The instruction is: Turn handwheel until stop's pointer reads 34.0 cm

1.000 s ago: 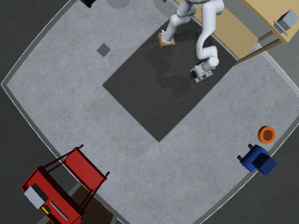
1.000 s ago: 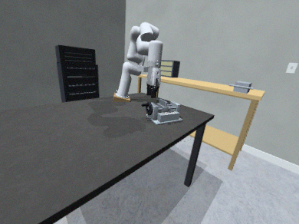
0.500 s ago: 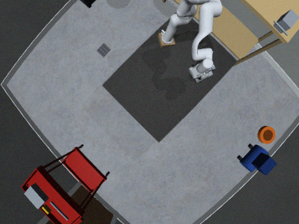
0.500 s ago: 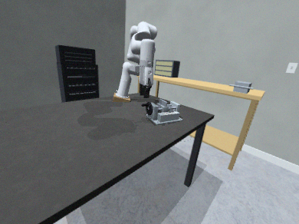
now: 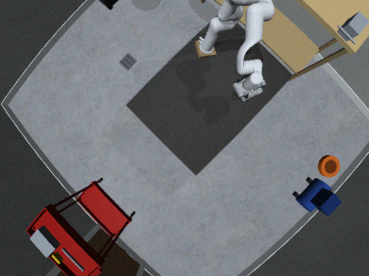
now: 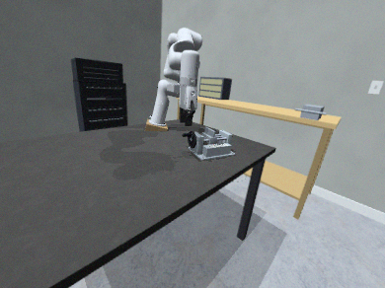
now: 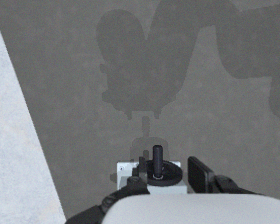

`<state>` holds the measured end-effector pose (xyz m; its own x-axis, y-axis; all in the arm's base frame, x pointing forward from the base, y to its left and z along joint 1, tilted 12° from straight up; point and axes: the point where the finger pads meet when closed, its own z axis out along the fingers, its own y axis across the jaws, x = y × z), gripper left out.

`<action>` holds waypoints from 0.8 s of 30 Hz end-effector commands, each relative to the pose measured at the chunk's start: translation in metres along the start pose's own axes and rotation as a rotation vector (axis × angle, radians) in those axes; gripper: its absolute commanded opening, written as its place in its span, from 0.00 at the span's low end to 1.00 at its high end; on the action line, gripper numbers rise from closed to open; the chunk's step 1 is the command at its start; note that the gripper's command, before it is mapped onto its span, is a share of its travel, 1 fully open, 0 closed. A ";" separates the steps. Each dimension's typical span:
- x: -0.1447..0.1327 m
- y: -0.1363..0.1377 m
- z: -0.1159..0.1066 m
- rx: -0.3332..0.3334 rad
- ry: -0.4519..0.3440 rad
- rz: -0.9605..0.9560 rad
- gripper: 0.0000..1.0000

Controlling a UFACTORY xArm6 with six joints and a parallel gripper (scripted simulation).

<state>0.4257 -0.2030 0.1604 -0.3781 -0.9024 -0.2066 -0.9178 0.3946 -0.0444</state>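
Observation:
The grey slide fixture sits on the dark table near its far right edge; it also shows in the overhead view, mostly under my arm. Its black handwheel with an upright crank handle faces the wrist camera, and shows at the fixture's left end in the side view. My gripper hovers just above the handwheel, fingers apart on either side and touching nothing. In the side view the gripper hangs a little above the wheel. The scale and the stop's pointer are hidden in the wrist view and too small to read elsewhere.
The table's right edge runs close beside the fixture. A wooden bench stands behind the table with a small grey box on it. A black cabinet stands at the back left.

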 end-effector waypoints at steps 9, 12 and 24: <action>0.000 -0.001 0.006 0.005 0.001 0.000 0.57; 0.000 -0.001 0.014 0.005 0.001 0.000 0.57; 0.000 -0.002 0.049 0.005 0.001 0.000 0.57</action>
<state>0.4296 -0.1968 0.1259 -0.3782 -0.9025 -0.2062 -0.9177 0.3947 -0.0442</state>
